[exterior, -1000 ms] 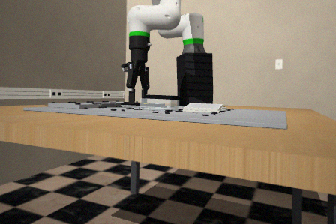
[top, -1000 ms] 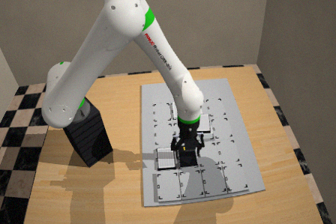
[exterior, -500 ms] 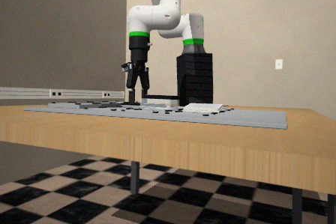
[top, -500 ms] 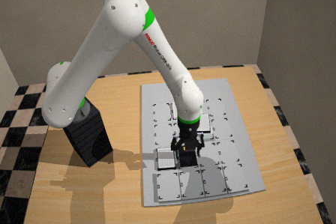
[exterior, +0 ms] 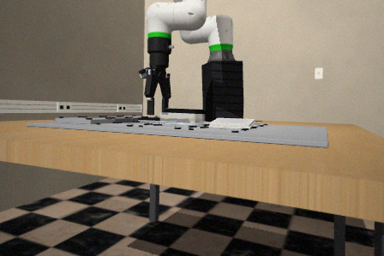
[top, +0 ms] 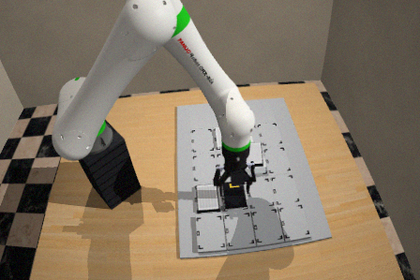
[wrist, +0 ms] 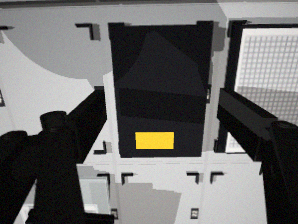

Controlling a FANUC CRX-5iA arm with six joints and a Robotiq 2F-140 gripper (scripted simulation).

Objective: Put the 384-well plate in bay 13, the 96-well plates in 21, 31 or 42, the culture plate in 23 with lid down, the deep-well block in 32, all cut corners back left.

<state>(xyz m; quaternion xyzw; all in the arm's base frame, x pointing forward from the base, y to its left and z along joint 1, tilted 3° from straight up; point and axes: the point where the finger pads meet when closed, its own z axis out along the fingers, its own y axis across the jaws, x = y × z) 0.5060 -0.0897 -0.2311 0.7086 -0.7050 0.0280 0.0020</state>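
Beige-walled room, checkered floor point(top: 19, 153), wooden desk point(top: 117, 256) carrying a grey deck mat point(top: 300, 120) marked with black corner pieces.

Jaws open, gripping nothing, pointing straight down. Fingers standing on either side of a black deep-well block point(wrist: 160, 65), apart from its long sides, gaps visible in wrist view. Block directly under the jaws, flat on the mat inside black corner pieces, yellow label point(wrist: 154, 140) on the end farthest from the mat's near edge. In top view same block point(top: 234, 196) sits just below the wrist, in the second row up from the mat's near edge.

Just beside the jaws, to the right in wrist view, a white finely gridded plate point(wrist: 267, 75) in the adjoining bay, dark frame around it, not touching the block. Top view shows that plate point(top: 206, 198) to the left of the block. Bay number not certain from these views.

Beyond the jaws, partly hidden by the wrist, another white plate point(top: 257, 154) further up the mat. In exterior view a white plate point(exterior: 233, 122) lies low on the mat to the right of the jaws, well apart.

Nearer row of bays below the jaws in top view sits on raised floors point(top: 253, 234).

Farther out: white arm point(top: 141, 59) with green rings, mounted on a black pedestal point(top: 117, 185) at the desk's left side. Wall outlet point(exterior: 318, 73) in the background of the exterior view.
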